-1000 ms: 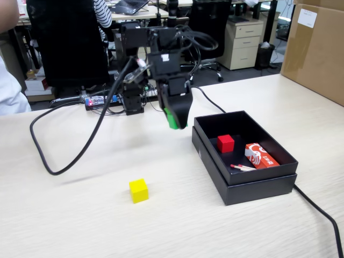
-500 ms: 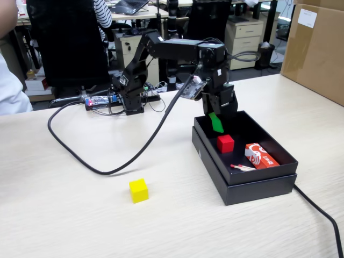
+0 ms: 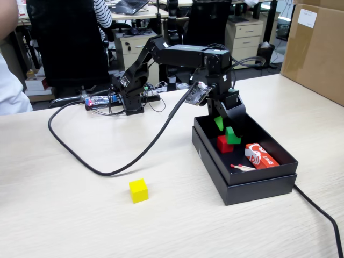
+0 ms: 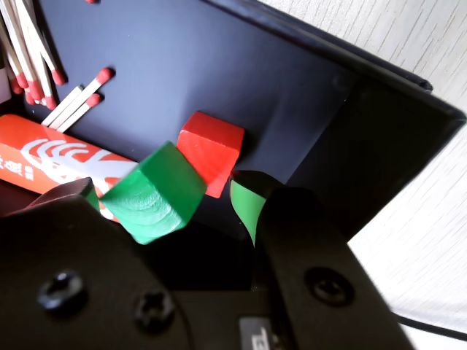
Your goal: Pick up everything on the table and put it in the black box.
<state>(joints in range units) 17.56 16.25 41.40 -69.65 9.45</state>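
Pincer (image 3: 224, 121): black, with green pads (image 4: 246, 208). Directly below it, green cube (image 4: 155, 193) and red cube (image 4: 211, 148), both solid-coloured. Surrounding it, matte black box (image 3: 252, 189). Beside it in the box, red packet (image 3: 261, 155) with white print, and pale sticks (image 4: 79, 102) with red tips. Well apart from it, solid yellow cube (image 3: 138, 190) on pale beige wood-grain table (image 3: 64, 215).

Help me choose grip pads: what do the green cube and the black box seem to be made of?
The green cube looks like painted wood, going by faint curved ridges on its face. The black box looks like matte card or board, with flat dull walls that show no shine, though that is less certain.
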